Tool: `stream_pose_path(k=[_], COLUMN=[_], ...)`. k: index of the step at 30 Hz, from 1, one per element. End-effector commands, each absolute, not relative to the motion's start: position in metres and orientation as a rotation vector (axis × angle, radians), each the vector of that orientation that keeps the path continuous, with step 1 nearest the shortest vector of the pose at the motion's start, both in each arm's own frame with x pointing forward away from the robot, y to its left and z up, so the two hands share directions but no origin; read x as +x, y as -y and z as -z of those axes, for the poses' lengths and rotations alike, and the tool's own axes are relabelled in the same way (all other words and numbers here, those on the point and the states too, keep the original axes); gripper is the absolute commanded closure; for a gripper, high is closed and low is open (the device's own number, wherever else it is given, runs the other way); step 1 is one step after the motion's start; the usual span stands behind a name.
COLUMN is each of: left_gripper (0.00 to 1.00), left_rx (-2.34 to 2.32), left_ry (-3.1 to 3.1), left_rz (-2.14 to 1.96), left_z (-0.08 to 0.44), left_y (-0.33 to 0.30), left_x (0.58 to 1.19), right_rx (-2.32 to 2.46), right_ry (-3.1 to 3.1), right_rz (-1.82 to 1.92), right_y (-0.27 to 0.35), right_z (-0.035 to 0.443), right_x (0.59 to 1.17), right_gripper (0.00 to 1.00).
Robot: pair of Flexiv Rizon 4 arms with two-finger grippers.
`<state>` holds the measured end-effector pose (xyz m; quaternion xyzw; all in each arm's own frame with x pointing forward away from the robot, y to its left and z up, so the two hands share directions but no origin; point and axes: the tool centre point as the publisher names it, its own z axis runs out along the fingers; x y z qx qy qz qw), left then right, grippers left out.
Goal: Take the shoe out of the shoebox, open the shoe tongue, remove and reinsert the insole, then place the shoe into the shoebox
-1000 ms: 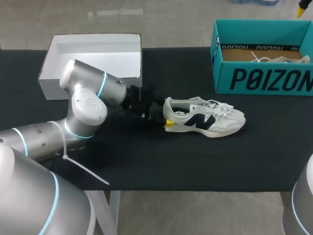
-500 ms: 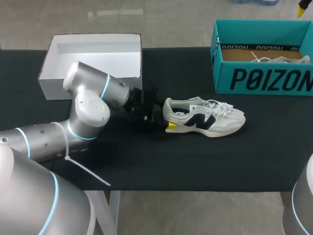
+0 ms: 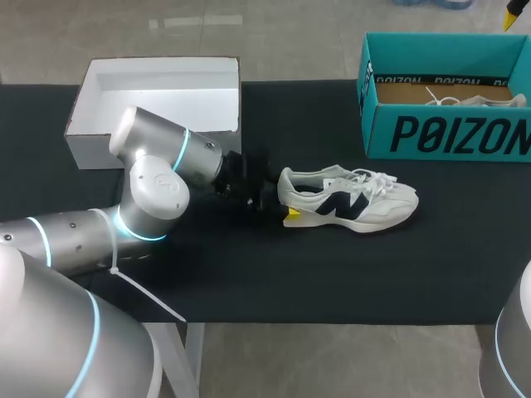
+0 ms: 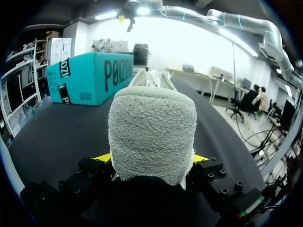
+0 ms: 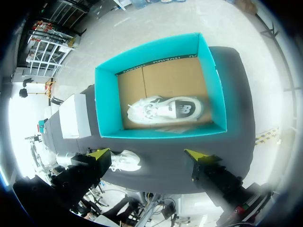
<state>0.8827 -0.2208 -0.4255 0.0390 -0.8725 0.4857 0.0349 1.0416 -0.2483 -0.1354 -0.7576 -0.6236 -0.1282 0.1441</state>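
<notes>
Moved: left arm (image 3: 158, 178) and shoe (image 3: 353, 203) slide a little to the right.
Left gripper (image 4: 152, 160): fingers pinch the shoe's heel.
Right gripper (image 5: 147, 156): fingers spread wide, high over the teal box (image 3: 448, 133).
Shoe: stands on the black table (image 3: 332, 274), middle of the frame.
Done: shoe looks out of its box.
Left to do: tongue, insole, putting back.
Around: white box (image 3: 158, 83), upper left.
In the way: another shoe (image 5: 163, 109) lies in the teal box and takes up room, I think.

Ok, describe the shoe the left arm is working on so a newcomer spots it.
On the black table, between the white box and the teal shoebox, a white shoe with a dark side mark lies on its sole. Unlike the other shoe inside the shoebox, its heel is held in the left gripper.
</notes>
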Motion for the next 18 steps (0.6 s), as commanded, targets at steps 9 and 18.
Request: stream_pose_path(k=[9, 18], left_gripper=[1.0, 1.0], left_rx=[0.126, 0.126], left_ry=[2.677, 2.677], left_rz=[-1.464, -1.464], left_z=[0.418, 0.418], left_y=[0.219, 0.219], left_x=[0.879, 0.879], right_rx=[-2.178, -2.091], right_ry=[1.83, 2.03], right_rz=[0.356, -0.065], right_y=[0.245, 0.167], right_z=[0.136, 0.162], right_x=[1.042, 1.012], right_gripper=[0.0, 0.0])
